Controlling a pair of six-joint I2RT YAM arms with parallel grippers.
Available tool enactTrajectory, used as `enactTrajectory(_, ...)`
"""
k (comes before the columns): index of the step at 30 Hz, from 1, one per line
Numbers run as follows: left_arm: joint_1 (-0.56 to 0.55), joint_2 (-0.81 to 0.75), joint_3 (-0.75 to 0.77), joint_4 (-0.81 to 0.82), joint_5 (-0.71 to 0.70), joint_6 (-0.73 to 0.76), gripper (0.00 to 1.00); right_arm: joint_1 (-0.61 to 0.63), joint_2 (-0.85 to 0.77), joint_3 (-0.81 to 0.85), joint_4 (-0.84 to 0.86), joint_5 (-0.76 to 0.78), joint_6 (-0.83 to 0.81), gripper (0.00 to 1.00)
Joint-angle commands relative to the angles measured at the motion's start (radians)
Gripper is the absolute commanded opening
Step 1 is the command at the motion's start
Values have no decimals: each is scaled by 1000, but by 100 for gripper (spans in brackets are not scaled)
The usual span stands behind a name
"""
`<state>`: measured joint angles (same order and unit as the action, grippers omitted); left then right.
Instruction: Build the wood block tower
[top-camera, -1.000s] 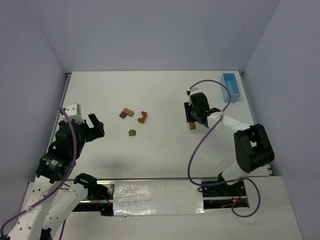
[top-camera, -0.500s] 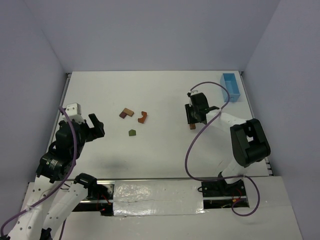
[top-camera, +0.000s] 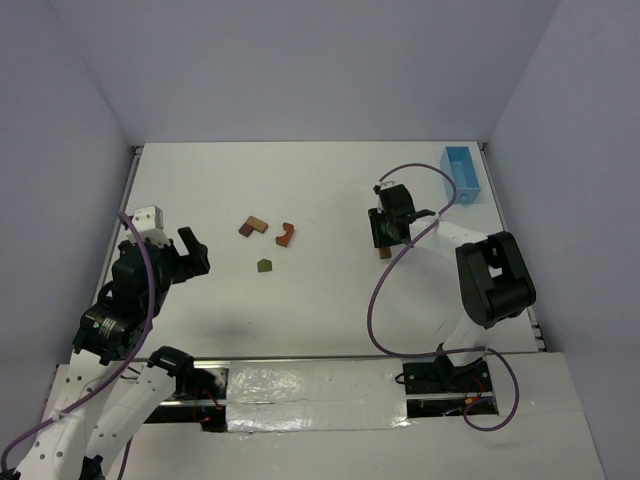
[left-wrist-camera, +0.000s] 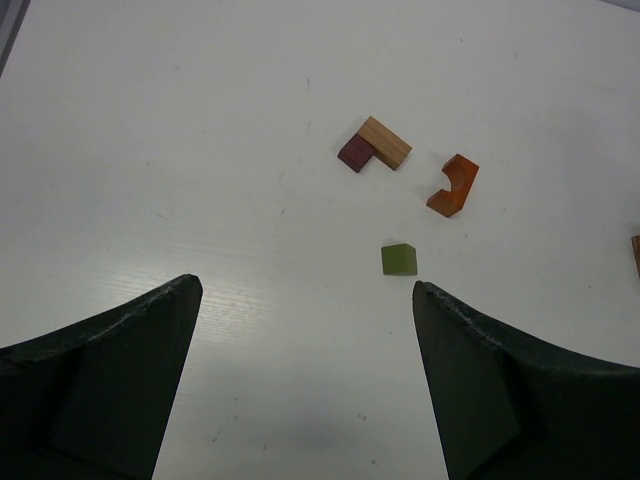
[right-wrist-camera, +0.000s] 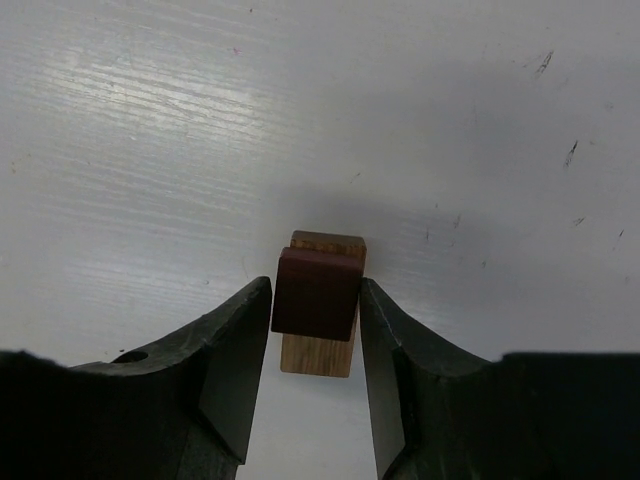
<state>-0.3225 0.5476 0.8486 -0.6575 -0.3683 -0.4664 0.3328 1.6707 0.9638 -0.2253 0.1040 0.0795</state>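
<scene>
Tower: two tiers are judged done, a dark brown wooden cube set on a tan wooden block, right of centre on the white table. The cube is clasped narrowly on both sides by the right gripper.

Left to stack, lying well apart to the left:
- orange wooden arch
- olive green wooden block
- tan wooden bar, touching a dark purplish wooden cube

The left gripper is held wide and empty.

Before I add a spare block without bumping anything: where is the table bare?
Bare: the strip between the orange arch and the two-block stack that the right fingers straddle; the near stretch this side of the green block. Crowded: arch, green block and tan-and-dark pair, left of centre.
</scene>
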Motion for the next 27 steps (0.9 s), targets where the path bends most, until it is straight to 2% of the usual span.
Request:
enactTrajectory(1,-6,-2,0,42,3,28,99,-9,11,42,-8,22,-7,50)
enactTrajectory(6,-6,-1,-2,44,5,29,100,-9,11,39,-11,25,-6,58)
enactTrajectory(9,-7,0,-2,42,5,28,99,-9,8,39,-9,25,-4,57)
enactTrajectory(12,-7,-2,-2,42,5,29,100,-9,4,33,-9,28,-3,50)
enactTrajectory(17,-7,-1,-2,44,5,29,100,-9,-6,27,-5,29,-1,45)
enactTrajectory(27,-7,-3,-2,42,5,29,100,-9,-3,35,-5,28,5,45)
